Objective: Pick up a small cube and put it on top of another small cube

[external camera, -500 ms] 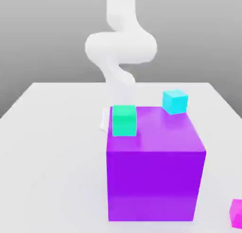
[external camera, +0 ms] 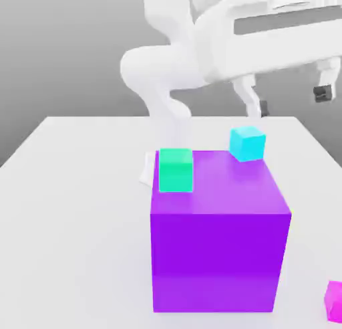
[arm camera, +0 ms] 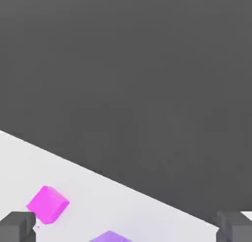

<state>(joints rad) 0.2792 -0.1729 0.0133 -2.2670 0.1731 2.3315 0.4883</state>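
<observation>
found gripper (external camera: 290, 100) raised high over the table (external camera: 80, 187), jaws spread wide, nothing held. noted cyan cube (external camera: 247, 144) on top of the large purple block (external camera: 217, 247), green cube (external camera: 176, 170) at its left edge. judged approach stage, no pick begun. next move: descent and alignment over one small cube.

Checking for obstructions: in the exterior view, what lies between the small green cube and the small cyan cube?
Only the bare top of the large purple cube separates the small green cube and the small cyan cube, seen in the exterior view.
</observation>
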